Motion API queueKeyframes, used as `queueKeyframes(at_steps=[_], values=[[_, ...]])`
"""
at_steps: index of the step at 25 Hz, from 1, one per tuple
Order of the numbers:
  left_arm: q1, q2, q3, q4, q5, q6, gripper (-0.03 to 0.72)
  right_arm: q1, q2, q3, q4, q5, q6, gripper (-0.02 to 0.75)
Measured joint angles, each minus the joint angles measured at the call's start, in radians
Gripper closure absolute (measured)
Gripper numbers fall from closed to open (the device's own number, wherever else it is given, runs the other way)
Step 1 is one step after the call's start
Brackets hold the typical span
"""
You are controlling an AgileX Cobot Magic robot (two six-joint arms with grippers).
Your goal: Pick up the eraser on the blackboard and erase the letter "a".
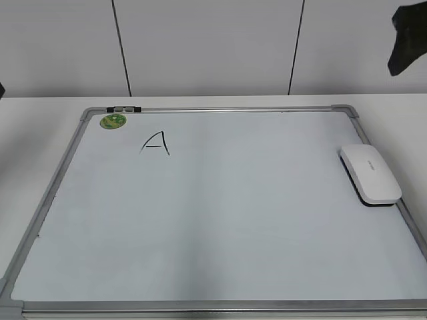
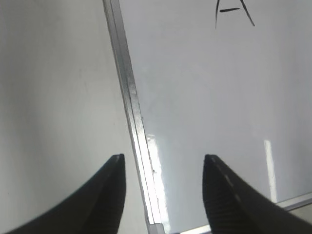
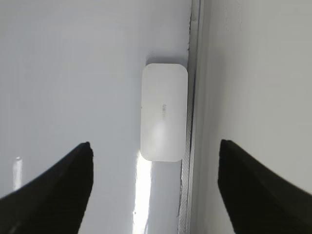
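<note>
right gripper [image 3: 155, 146] spread wide and empty, dark fingers [image 3: 58, 185] low in the right wrist frame on either side of the smooth white oblong plastic eraser [image 3: 164, 118], no contact with it. eraser [image 1: 370, 175] flat on the large white dry-erase blackboard with grey metal frame [image 1: 220, 110], at the right edge of the exterior frame, long side just beside the right rail, dark underside showing along its lower edge, small grey lettering on top. left gripper [image 2: 163, 158] likewise parted and holding nothing, black fingertips [image 2: 111, 180] at the bottom of the left wrist frame, straddling the board's left metal rail [image 2: 131, 107], one over the pale tabletop [image 2: 48, 97], the other over the board surface. only one handwritten black mark on the board: an angular capital "A" [image 1: 155, 143] in the upper left of the exterior frame, just below the round green sticker [image 1: 113, 121]; its lower half also at the top of the left wrist frame [image 2: 235, 12]. lowercase rounded letter "a" not found anywhere in these views. small black clip [image 1: 123, 108] on the top rail above the sticker. dark arm part [image 1: 407, 40] in the upper right corner of the exterior frame, well apart from the eraser.
</note>
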Motion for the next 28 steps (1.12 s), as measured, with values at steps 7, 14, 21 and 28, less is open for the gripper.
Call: queueKeyframes(at_steps=[7, 14, 21, 28], values=[[0.000, -0.216, 0.138, 0.002, 0.002, 0.000, 0.311, 0.000, -0.204, 0.060, 0.008, 0.009, 0.000, 0.145], [0.000, -0.463, 0.277, 0.002, 0.007, 0.000, 0.312, 0.000, -0.455, 0.294, 0.008, 0.015, -0.002, 0.145], [-0.006, -0.742, 0.461, 0.002, 0.020, -0.047, 0.319, 0.000, -0.739, 0.534, 0.026, 0.019, -0.002, 0.145], [-0.065, -0.987, 0.670, 0.003, 0.028, -0.064, 0.323, 0.039, -1.008, 0.723, 0.031, 0.023, -0.002, 0.145]])
